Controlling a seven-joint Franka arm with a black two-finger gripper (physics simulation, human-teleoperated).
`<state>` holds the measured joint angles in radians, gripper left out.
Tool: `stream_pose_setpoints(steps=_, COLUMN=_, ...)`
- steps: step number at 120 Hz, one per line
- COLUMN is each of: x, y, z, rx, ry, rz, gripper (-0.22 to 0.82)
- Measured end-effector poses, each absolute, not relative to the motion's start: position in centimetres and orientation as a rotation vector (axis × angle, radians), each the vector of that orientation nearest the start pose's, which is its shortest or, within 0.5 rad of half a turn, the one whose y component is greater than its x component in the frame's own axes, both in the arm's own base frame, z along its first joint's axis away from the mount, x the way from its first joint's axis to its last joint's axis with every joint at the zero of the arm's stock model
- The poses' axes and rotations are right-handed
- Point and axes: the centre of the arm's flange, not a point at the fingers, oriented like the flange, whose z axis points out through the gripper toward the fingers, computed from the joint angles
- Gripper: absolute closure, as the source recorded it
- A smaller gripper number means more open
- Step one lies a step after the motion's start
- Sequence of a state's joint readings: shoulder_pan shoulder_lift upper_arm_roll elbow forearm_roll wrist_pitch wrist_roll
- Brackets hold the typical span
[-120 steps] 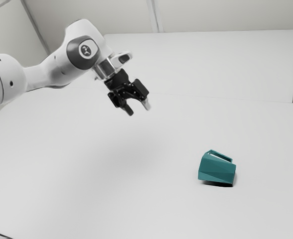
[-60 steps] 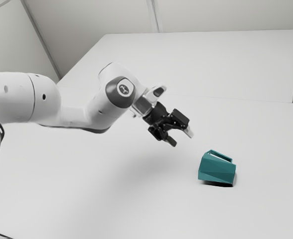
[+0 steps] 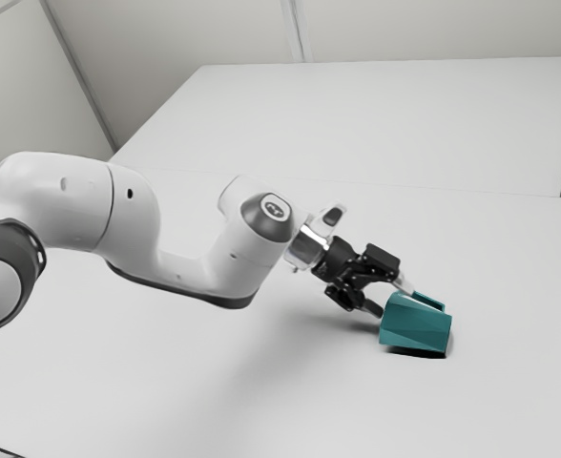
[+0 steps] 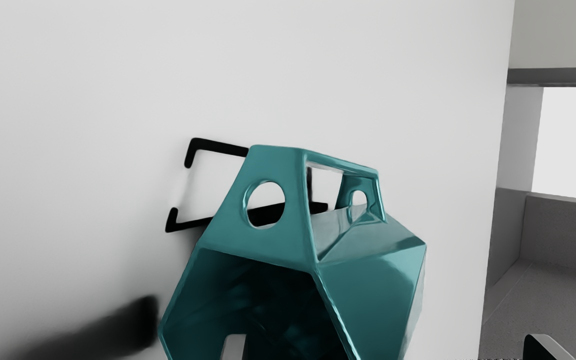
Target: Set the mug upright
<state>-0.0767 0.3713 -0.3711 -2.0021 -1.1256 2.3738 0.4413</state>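
Note:
The teal mug (image 3: pixel 416 322) lies on its side on the white table, its handle on the upper side. My gripper (image 3: pixel 391 298) is at the mug's end toward the exterior view's left, fingers spread. In the wrist view the dark mouth of the mug (image 4: pixel 370 295) faces my hand. There the gripper (image 4: pixel 387 346) stands open: one fingertip overlaps the mouth, and the other is out past the mug's faceted side, apart from it. Whether the first fingertip is inside the mug or just in front of it, I cannot tell.
The white table (image 3: pixel 214 382) extends around the mug. A raised white panel or surface (image 3: pixel 385 119) stands behind it in the exterior view. Beyond the table's edge in the wrist view is a grey recess (image 4: pixel 568 235). Dark shadows fall beside the mug.
My arm has reached down and toward the exterior view's right, bringing the gripper from high above the table to the mug. The mug has not moved, and the fingers have stayed apart.

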Motion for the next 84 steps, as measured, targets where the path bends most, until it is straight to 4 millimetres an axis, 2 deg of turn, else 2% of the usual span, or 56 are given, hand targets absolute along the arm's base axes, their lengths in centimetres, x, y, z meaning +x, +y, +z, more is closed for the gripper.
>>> stream_pose_setpoints(steps=16, x=54.2, y=-28.4, z=28.1, rx=2.222, ry=-0.026, rz=-0.041, gripper=0.0)
stream_pose_setpoints(steps=28, x=53.7, y=-29.6, z=28.1, rx=2.206, ry=-0.056, rz=-0.033, gripper=0.0)
stream_pose_setpoints(steps=32, x=53.7, y=-29.7, z=28.2, rx=2.204, ry=-0.064, rz=-0.026, gripper=0.05)
stream_pose_setpoints(steps=47, x=54.2, y=-29.8, z=29.1, rx=2.201, ry=-0.109, rz=0.02, gripper=0.38)
stream_pose_setpoints(steps=56, x=54.5, y=-29.9, z=29.6, rx=2.197, ry=-0.132, rz=0.043, gripper=0.53)
stream_pose_setpoints(steps=68, x=54.7, y=-30.0, z=30.0, rx=2.194, ry=-0.16, rz=0.063, gripper=0.64)
stream_pose_setpoints(steps=84, x=54.7, y=-30.0, z=30.2, rx=2.193, ry=-0.189, rz=0.082, gripper=0.72)
